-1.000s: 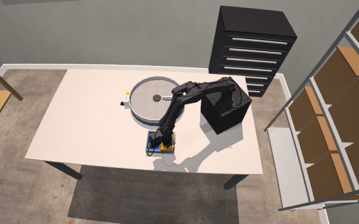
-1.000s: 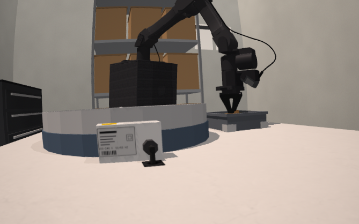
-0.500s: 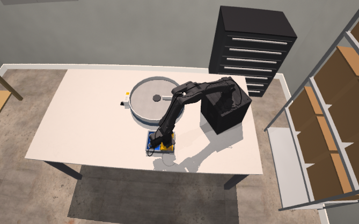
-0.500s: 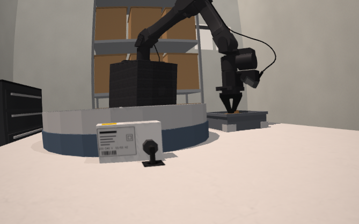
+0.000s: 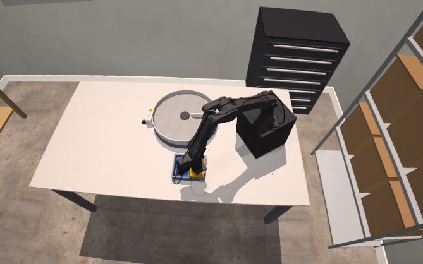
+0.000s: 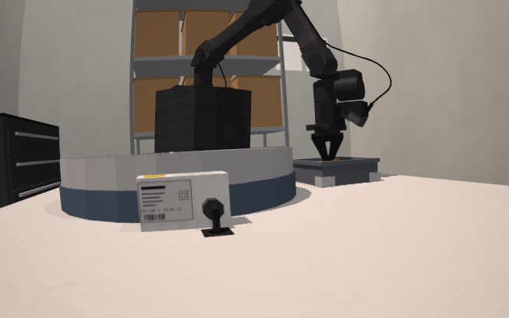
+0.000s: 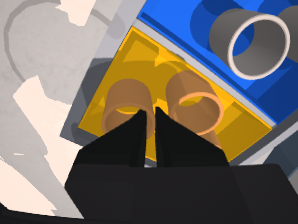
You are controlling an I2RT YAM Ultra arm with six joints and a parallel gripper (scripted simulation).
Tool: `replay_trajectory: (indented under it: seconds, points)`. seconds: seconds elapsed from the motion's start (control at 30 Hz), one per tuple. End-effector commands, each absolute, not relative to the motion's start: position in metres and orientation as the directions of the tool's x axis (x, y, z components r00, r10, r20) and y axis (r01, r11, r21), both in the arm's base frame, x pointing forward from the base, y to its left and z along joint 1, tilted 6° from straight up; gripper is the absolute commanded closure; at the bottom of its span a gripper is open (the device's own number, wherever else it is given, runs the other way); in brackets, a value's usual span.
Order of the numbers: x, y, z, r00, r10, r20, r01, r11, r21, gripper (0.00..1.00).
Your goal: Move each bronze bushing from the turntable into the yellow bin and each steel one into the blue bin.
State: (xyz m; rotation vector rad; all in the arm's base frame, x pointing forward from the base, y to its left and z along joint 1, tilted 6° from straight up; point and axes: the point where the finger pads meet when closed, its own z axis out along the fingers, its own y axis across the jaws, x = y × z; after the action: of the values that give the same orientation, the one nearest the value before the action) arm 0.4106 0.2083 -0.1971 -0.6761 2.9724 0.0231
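So the bronze bushing that matters (image 7: 127, 92) is inside the yellow bin (image 5: 193, 174) (image 7: 247, 132), right below the pincer (image 5: 200, 169) (image 6: 328, 158) (image 7: 150, 113). I'd say the pincer is clenched on that bushing's wall, one fingertip inside the bore and the other outside. Fair warning though, the black fingers cover most of the pinch, so the contact itself is kinda hard to see.

Its long axis looks roughly in line with the fingers, open end facing up at them. So imo the next move is just to let go and lift straight back along that axis, no sideways drag. The gap's the tricky bit: the other bronze bushing (image 7: 186, 84) sits just beside it on the far side, and the outside finger is in between, so opening wide could nudge it.

Steel bushing (image 7: 222, 36) is in the blue bin (image 5: 184, 175) (image 7: 172, 15), left of the yellow one across the divider. Turntable's (image 5: 173, 129) (image 6: 208, 170) further out on the far side of the desk (image 5: 107, 141) (image 6: 287, 252), and I can't spot bushings on its visible part. Looks like nearly done to me.
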Motion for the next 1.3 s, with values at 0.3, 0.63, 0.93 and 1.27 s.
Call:
replay_trajectory:
  seconds: [0.3, 0.63, 0.93, 1.27]
  points:
    - [0.4227, 0.2134, -0.1904, -0.894, -0.431, -0.126, -0.434, 0.901, -0.001, 1.0]
    - [0.4227, 0.2134, -0.1904, -0.894, -0.431, -0.126, -0.434, 0.901, -0.001, 1.0]
    - [0.4227, 0.2134, -0.1904, -0.894, -0.431, -0.126, -0.434, 0.901, -0.001, 1.0]
    - [0.4227, 0.2134, -0.1904, -0.894, -0.431, -0.126, -0.434, 0.901, -0.001, 0.85]
